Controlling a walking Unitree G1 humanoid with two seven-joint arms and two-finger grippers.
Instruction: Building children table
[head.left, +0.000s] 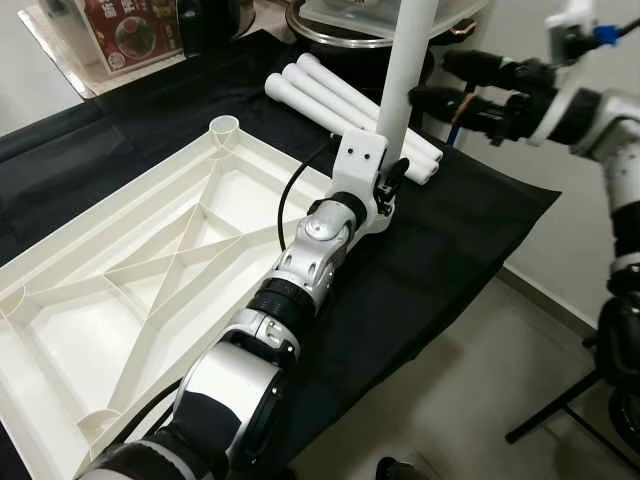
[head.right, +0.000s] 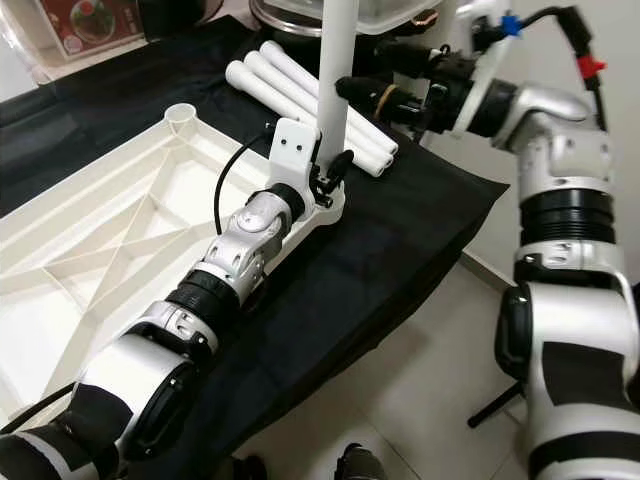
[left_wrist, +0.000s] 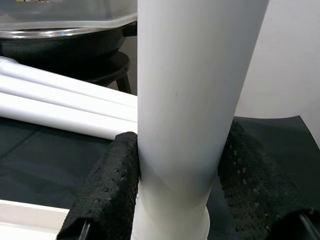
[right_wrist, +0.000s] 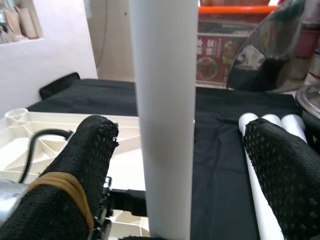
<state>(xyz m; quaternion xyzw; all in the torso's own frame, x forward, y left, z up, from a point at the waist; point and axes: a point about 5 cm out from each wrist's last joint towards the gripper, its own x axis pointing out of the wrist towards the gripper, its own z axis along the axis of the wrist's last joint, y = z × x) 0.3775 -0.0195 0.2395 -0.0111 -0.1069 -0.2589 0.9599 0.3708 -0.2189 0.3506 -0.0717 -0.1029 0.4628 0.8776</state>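
Left fingers (left_wrist: 107, 195) clamp upright table leg (head.left: 405, 75); right fingers (right_wrist: 280, 175) spread just short of it; tabletop (head.left: 130, 290) alongside.

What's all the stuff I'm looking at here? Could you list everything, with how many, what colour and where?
Tabletop: one, white, ribbed underside up, lying on the black cloth.
Held leg: one, white tube, upright at the tabletop's near corner.
Spare legs: three, white, side by side on the cloth behind the held leg.
Cloth: one, black, covering the work surface.
Pan: one, dark, with a clear lid, behind the spare legs.
Printed box: one, red pictures, back left.
Floor: pale tiles, on the right.
Left gripper: black fingers shut on the held leg low down.
Right gripper: black fingers open just short of the held leg, higher up.
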